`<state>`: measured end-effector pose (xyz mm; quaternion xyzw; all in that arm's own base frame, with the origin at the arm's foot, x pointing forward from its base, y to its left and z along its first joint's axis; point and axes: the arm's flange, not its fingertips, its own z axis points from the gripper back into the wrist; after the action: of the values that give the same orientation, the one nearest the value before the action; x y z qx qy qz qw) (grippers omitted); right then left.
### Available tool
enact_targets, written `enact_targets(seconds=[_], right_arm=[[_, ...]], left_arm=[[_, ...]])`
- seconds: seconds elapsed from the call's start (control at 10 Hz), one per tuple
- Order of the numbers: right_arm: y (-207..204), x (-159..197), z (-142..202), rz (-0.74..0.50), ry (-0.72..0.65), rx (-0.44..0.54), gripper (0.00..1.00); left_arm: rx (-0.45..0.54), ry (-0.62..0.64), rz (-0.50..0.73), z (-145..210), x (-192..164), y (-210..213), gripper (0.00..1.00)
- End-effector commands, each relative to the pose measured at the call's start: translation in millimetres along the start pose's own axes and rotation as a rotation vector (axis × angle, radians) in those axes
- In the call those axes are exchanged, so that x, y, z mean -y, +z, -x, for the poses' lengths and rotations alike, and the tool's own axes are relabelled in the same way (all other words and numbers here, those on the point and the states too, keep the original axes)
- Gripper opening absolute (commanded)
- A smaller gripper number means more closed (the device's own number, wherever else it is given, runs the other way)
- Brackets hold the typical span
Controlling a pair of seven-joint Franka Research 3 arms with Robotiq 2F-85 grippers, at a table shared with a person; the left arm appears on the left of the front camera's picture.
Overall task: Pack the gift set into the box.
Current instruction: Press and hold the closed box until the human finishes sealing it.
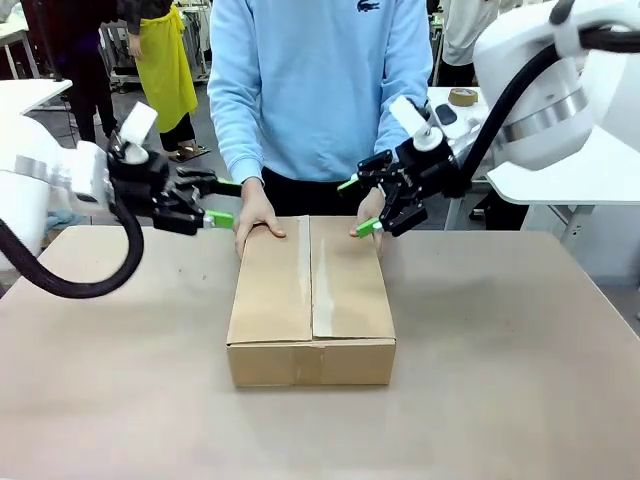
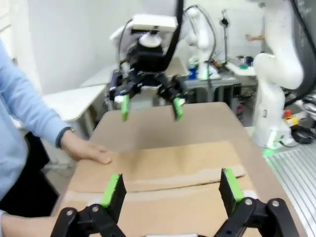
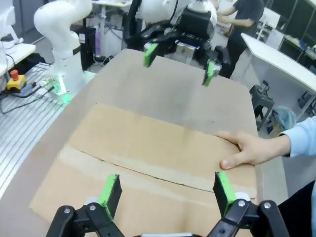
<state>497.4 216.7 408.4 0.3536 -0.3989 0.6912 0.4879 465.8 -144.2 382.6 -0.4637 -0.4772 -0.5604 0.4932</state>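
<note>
Bare tan table (image 1: 520, 400) is being seen nearest in the front view. On it, at mid-frame, the box (image 1: 311, 300) is being shown with flaps folded flat, and the gift set is being judged to lie inside. Its far end is being pressed by the person's hands (image 1: 257, 222). Flanking them, the left gripper (image 1: 226, 202) and right gripper (image 1: 357, 206) are being shown spread wide, empty.

Left wrist view: green pads (image 2: 112, 191) are being seen above matte corrugated card.

Right wrist view: the centre seam (image 3: 148, 172) is being straddled by spread fingers. Stiff, light, unslippery handling is being expected, and flat pressing beside the seam is being favoured over pinching.
</note>
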Motion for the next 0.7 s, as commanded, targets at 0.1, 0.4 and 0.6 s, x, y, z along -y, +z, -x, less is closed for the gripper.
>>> enact_targets(seconds=[0.1,0.4,0.6], right_arm=[[-34,-15,50,0.096,-0.048,0.069,1.00],[-48,-16,71,0.084,-0.031,0.012,1.00],[-46,-16,79,0.058,-0.050,0.005,1.00]], left_arm=[[0.016,0.061,0.129,51,-32,-22,1.00],[-0.071,0.085,0.122,85,-42,-42,1.00],[-0.157,0.082,0.102,98,-43,-48,1.00]])
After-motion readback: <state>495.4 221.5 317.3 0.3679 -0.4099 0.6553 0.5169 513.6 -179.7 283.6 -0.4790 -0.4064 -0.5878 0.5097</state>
